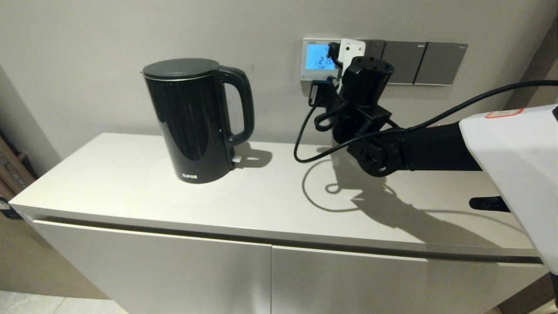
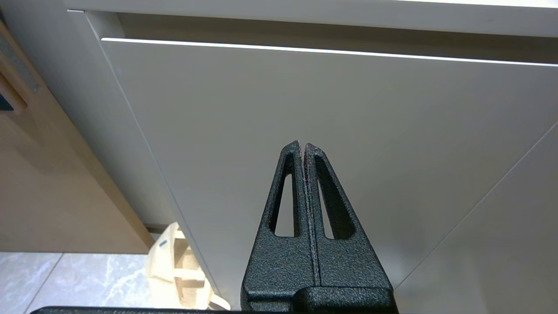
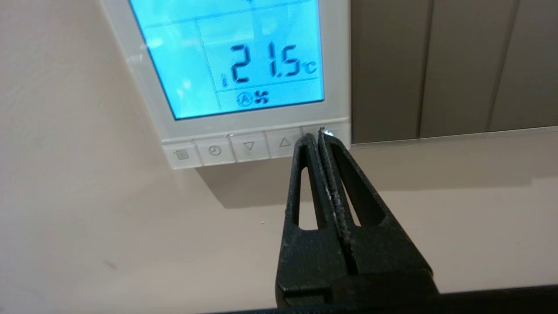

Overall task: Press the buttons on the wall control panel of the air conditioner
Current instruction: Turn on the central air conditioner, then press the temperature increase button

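The right gripper (image 3: 319, 133) is up at the wall, its fingers pressed together with nothing between them, and the closed tip sits on or right at the last of the buttons (image 3: 257, 146) at the end of the row nearest the grey switch plates (image 3: 453, 65); whether it is actually touching I cannot tell. The air conditioner's wall control panel (image 1: 317, 59) hangs on the wall above the tabletop (image 1: 270, 196), well to the side of the black kettle (image 1: 196, 120), and its screen is lit blue. From here the tip could slide off the small button onto the panel's frame or the neighbouring up-arrow button, since the keys are narrow and packed edge to edge; pushing too hard could also stress the plastic face. The arm's loose cable (image 1: 305, 139) dangles close to the wall and might snag. The screen reads 21.5 °C with a fan symbol and a circled A beneath; the buttons show a menu icon, a clock, a down arrow and an up arrow. The kettle carries a small white brand mark, too small to read surely. The left gripper (image 2: 303, 146) hangs low before the cabinet door (image 2: 331, 131), closed and empty
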Controlling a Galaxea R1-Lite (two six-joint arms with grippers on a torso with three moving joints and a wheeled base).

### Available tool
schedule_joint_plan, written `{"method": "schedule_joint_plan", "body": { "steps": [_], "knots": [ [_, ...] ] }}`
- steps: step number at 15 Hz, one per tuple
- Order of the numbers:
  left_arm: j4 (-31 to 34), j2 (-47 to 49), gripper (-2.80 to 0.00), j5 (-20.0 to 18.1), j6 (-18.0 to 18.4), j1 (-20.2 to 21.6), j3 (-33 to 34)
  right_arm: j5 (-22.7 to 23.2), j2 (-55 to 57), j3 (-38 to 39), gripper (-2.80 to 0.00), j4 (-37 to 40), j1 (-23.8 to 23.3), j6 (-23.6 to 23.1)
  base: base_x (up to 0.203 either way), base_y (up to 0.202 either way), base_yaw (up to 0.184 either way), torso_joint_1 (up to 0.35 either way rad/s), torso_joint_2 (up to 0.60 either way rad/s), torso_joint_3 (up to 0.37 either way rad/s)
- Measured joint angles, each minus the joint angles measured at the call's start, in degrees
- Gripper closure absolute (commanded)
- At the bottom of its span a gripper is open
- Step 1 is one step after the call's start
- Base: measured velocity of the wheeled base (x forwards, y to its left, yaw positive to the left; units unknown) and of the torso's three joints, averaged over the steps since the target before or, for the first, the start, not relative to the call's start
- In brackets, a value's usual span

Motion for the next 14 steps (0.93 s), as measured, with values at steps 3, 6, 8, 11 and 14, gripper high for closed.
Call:
{"method": "schedule_joint_plan", "body": {
  "steps": [3, 6, 8, 11, 14],
  "knots": [
    [0.0, 0.0, 0.0, 0.0, 0.0, 0.0, 0.0, -0.2, -1.6, 2.6, 0.0, -1.7, 1.5, -0.1, 0.0, 0.0, 0.0, 0.0, 0.0, 0.0],
    [0.0, 0.0, 0.0, 0.0, 0.0, 0.0, 0.0, -0.2, -2.4, 3.2, 0.0, -1.5, 2.7, -0.3, 0.0, 0.0, 0.0, 0.0, 0.0, 0.0],
    [0.0, 0.0, 0.0, 0.0, 0.0, 0.0, 0.0, -0.2, -2.3, 3.0, 0.0, -1.0, 3.2, -0.5, 0.0, 0.0, 0.0, 0.0, 0.0, 0.0],
    [0.0, 0.0, 0.0, 0.0, 0.0, 0.0, 0.0, -0.3, -2.2, 2.2, 0.0, -0.1, 3.0, -0.5, 0.0, 0.0, 0.0, 0.0, 0.0, 0.0],
    [0.0, 0.0, 0.0, 0.0, 0.0, 0.0, 0.0, -0.2, -1.3, 0.5, 0.0, 1.0, 2.6, -0.5, 0.0, 0.0, 0.0, 0.0, 0.0, 0.0]
  ]
}}
